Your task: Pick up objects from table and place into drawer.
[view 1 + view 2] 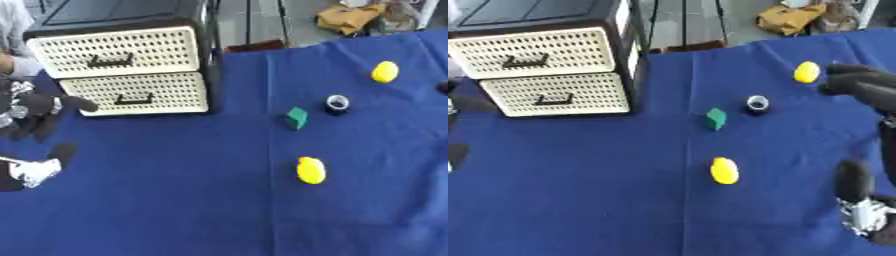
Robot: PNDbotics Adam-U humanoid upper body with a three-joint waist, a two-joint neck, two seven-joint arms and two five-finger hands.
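Overhead, a table covered in a deep blue cloth [175, 200] fills the scene. At the far left stands a small black-framed cabinet [206, 60] with two cream perforated plastic drawers, the upper drawer [118, 52] and the lower drawer [140, 93], both pushed in, each with a dark handle. Four small things lie well apart on the cloth to the right: a yellow egg-shaped object [311, 170] nearest the robot, a small green block [297, 118] beyond it, a short dark cylinder with a pale top [337, 104] just past the block, and a second yellow rounded object [384, 71] farthest away. The robot's black left hand [39, 112] hovers at the left edge beside the lower drawer, fingers relaxed, grasping nothing. Its right hand [864, 85] shows at the right edge near the far yellow object, fingers extended and empty.
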